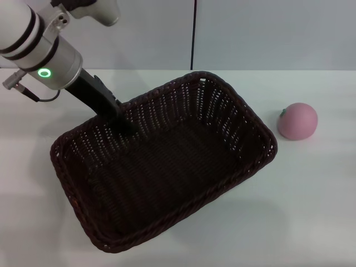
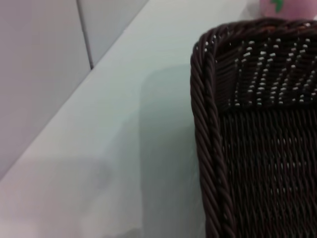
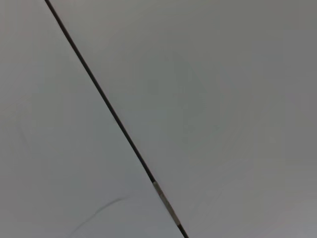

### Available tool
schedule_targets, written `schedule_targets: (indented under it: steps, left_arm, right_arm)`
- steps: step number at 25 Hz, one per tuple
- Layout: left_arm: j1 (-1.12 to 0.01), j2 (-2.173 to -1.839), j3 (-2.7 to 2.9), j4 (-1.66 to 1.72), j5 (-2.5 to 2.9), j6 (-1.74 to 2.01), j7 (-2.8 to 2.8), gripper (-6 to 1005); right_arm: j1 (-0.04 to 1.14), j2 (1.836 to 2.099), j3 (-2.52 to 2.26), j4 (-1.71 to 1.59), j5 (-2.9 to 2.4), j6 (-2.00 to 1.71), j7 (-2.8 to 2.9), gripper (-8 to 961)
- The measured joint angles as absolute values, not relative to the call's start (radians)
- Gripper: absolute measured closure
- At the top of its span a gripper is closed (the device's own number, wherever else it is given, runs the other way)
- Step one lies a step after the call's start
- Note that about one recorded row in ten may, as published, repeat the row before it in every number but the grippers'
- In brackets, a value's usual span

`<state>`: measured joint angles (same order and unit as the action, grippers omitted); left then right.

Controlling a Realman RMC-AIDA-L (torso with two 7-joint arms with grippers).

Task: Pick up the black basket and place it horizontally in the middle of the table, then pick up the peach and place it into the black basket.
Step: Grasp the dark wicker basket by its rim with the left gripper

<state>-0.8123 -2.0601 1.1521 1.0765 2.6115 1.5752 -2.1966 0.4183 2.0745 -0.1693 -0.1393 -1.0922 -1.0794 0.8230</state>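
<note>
The black basket [image 1: 167,167] lies askew on the white table [image 1: 311,200], one corner pointing far right. My left gripper [image 1: 120,111] reaches down from the upper left and straddles the basket's far-left rim, one finger inside, part open. The left wrist view shows the braided rim and a rounded corner of the basket [image 2: 213,148] close up over the table [image 2: 124,148]. The pink peach [image 1: 297,120] sits on the table to the right of the basket, apart from it. Its top shows beyond the basket in the left wrist view [image 2: 292,7]. My right gripper is out of view.
A grey wall with a dark vertical seam [image 1: 194,33] stands behind the table. The right wrist view shows only that wall and a seam [image 3: 114,119]. Bare tabletop lies to the right of the basket and in front of it.
</note>
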Motion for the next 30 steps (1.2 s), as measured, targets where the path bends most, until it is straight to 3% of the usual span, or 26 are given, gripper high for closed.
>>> schedule_targets:
  steps: [9, 13, 21, 30]
  left_arm:
    - [-0.803, -2.060, 1.161, 1.065, 2.612, 1.568, -2.194, 454]
    - [-0.798, -2.060, 1.161, 1.065, 2.612, 1.565, -2.193, 657]
    - [-0.780, -2.061, 1.155, 1.073, 2.583, 1.565, -2.161, 784]
    - [-0.739, -2.059, 1.103, 1.142, 2.444, 1.591, -2.030, 799]
  right_arm:
    - [0.415, 2.075, -0.167, -0.140, -1.092, -1.060, 0.822, 184]
    - [0.410, 2.076, -0.151, -0.140, -1.092, -1.055, 0.822, 185]
    - [0.405, 2.076, -0.144, -0.140, -1.092, -1.055, 0.822, 184]
    - [0.405, 2.074, -0.143, -0.140, -1.092, -1.056, 0.829, 185]
